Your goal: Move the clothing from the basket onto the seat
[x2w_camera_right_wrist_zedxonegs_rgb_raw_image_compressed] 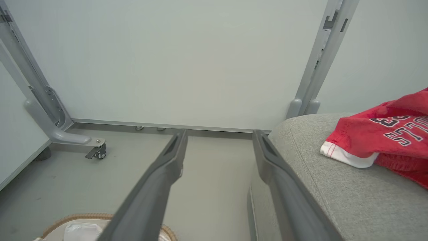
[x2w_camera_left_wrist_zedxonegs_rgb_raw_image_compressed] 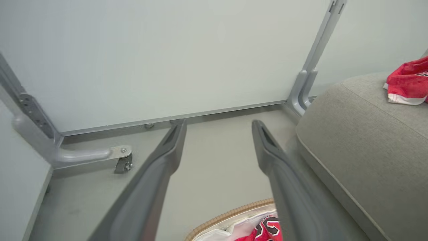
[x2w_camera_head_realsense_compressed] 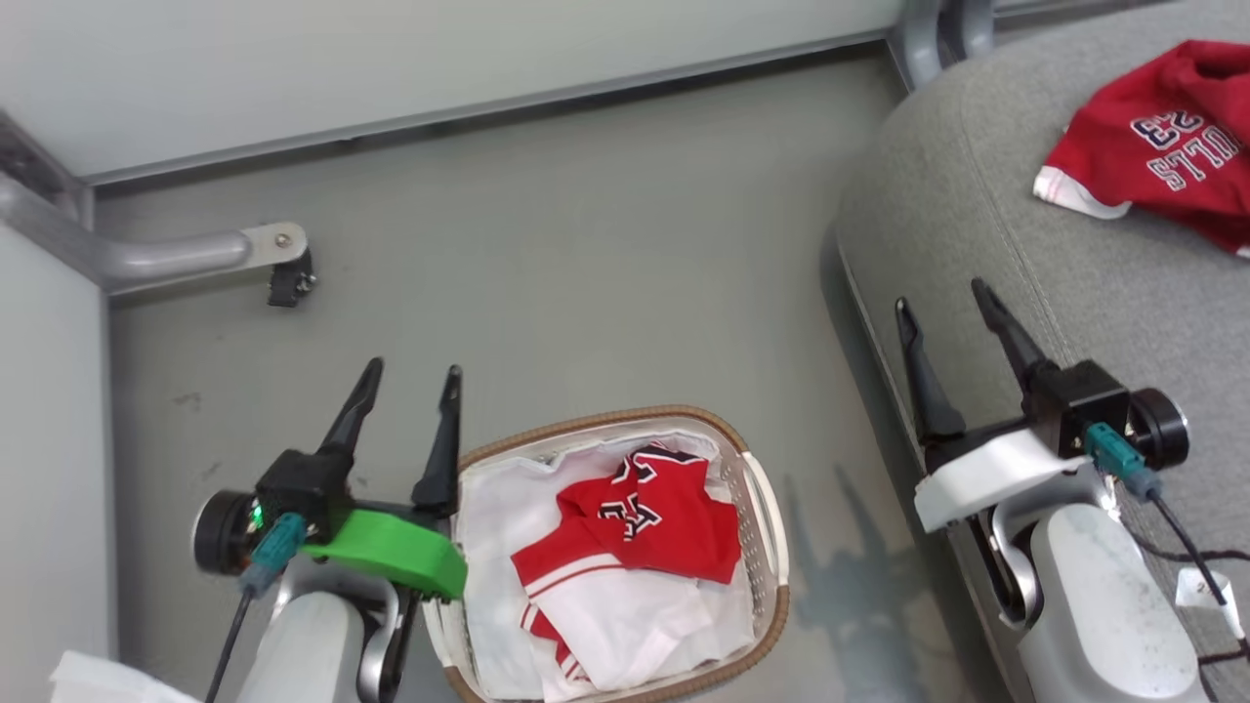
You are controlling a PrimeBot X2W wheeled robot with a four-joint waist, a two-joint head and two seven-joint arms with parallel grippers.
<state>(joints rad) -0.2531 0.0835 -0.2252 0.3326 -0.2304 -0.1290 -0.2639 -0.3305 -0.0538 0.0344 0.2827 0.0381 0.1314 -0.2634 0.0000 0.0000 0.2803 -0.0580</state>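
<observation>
Clothing (x2w_camera_head_realsense_compressed: 640, 517) lies in the basket (x2w_camera_head_realsense_compressed: 779, 576) while one jersey (x2w_camera_head_realsense_compressed: 1162, 146) already rests on the seat (x2w_camera_head_realsense_compressed: 977, 195), so we judge the job partway done, with our left claw (x2w_camera_head_realsense_compressed: 414, 369) and right claw (x2w_camera_head_realsense_compressed: 938, 293) both spread wide and empty.

open floor (x2w_camera_head_realsense_compressed: 586, 244) runs from the basket (x2w_camera_head_realsense_compressed: 586, 418) to the wall (x2w_camera_head_realsense_compressed: 391, 59); a caster leg (x2w_camera_head_realsense_compressed: 278, 256) juts in at far left. the seat (x2w_camera_head_realsense_compressed: 977, 244) edge rises just right of the basket. its near part is bare; a jersey (x2w_camera_head_realsense_compressed: 1172, 137) lies farther back.
</observation>
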